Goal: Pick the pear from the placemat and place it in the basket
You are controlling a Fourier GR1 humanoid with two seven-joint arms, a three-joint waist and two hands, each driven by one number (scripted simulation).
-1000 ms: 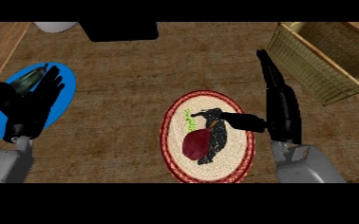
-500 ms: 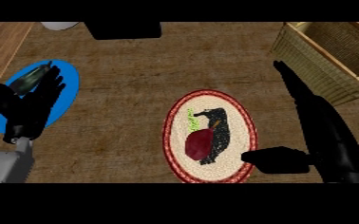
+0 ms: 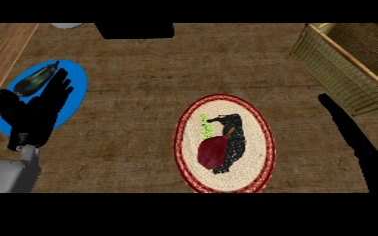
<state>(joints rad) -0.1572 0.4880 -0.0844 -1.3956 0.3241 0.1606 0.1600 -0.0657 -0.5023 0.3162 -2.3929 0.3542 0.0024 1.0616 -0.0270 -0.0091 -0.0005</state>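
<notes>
Left hand [image 3: 37,115] open, fingers up; right hand [image 3: 351,130] straight, at right edge.

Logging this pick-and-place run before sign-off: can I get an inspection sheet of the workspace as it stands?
Surface: brown wooden counter, with a wooden strip along its left edge.
Job's things: dark red pear lies on the oval placemat, not held; wicker basket at upper right, nothing seen inside the part in view.
Clutter: blue plate at left with a dark vegetable on it; a black object and a white thing at the top edge.
Hands: left hand open over the plate; right hand open at the right edge, apart from the pear.
Cables: nothing seen.
Surroundings: nothing seen beyond the counter.
</notes>
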